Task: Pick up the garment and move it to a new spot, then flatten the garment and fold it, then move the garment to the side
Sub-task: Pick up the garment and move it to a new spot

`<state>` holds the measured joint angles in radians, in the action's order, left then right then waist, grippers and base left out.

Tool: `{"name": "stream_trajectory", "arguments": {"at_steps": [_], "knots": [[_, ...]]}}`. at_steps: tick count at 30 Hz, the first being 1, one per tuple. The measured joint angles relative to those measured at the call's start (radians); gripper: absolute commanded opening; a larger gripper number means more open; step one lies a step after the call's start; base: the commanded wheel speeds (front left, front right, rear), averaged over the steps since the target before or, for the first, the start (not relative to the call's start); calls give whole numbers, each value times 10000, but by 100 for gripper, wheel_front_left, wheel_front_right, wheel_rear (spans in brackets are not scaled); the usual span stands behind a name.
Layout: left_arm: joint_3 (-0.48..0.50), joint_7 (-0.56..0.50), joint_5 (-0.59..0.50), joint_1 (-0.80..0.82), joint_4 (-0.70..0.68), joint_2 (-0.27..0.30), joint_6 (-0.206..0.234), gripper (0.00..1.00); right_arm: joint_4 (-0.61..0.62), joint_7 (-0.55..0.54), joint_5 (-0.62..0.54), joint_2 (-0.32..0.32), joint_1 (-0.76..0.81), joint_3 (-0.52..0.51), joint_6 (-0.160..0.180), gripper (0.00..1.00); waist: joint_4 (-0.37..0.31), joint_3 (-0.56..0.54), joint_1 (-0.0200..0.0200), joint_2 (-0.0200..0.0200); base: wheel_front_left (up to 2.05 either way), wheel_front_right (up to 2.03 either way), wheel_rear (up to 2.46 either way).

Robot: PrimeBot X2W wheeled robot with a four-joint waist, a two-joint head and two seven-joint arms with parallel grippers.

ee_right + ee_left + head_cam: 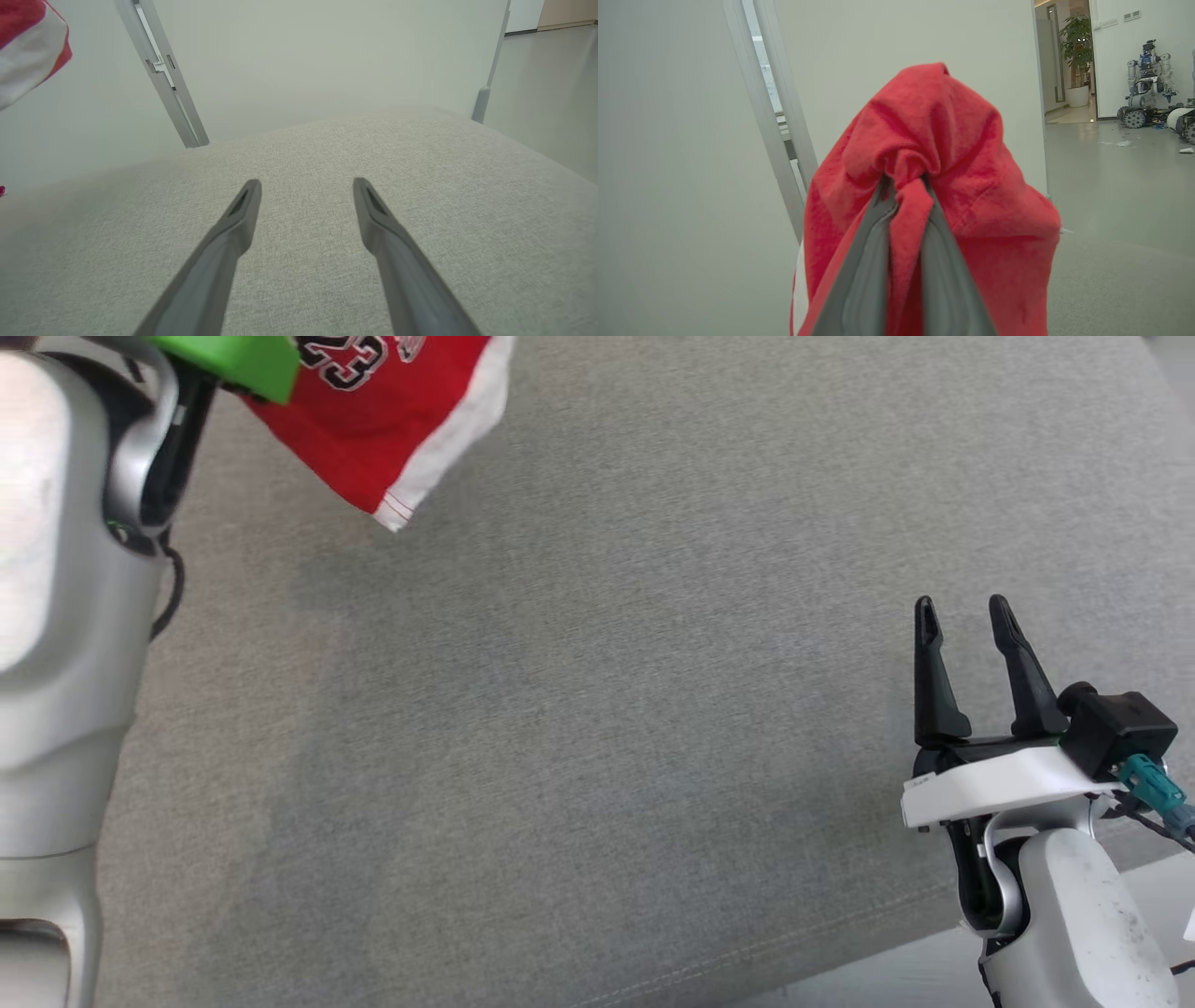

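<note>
Holding the red garment (934,116) clamped in my left gripper (904,182), above the grey cushion (597,756). My right gripper (962,607) is spread apart and empty. Beyond the cushion stands a white partition (327,56).

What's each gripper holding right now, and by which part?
The left gripper pinches a bunched fold of the red garment; the right gripper is open, holding nothing.

A soft, fuzzy red-and-white cloth garment (373,439) is seen at eleven o'clock above a matt, coarsely woven grey fabric surface (597,709).
</note>
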<state>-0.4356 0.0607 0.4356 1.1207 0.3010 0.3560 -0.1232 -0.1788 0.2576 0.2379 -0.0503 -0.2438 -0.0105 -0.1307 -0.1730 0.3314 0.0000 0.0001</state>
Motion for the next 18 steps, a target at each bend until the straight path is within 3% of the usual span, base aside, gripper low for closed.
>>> {"name": "stream_trajectory", "arguments": {"at_steps": [8,18], "knots": [[-909,33,134,-778,696,-1124,4,0,-6,40,353,0,-20,40,0,100,-920,-95,0,0,0,0,0],[-1948,1066,570,-2957,3187,-2382,0,0,19,42,543,8,-14,146,0,100,-1148,-28,0,0,0,0,0]]}}
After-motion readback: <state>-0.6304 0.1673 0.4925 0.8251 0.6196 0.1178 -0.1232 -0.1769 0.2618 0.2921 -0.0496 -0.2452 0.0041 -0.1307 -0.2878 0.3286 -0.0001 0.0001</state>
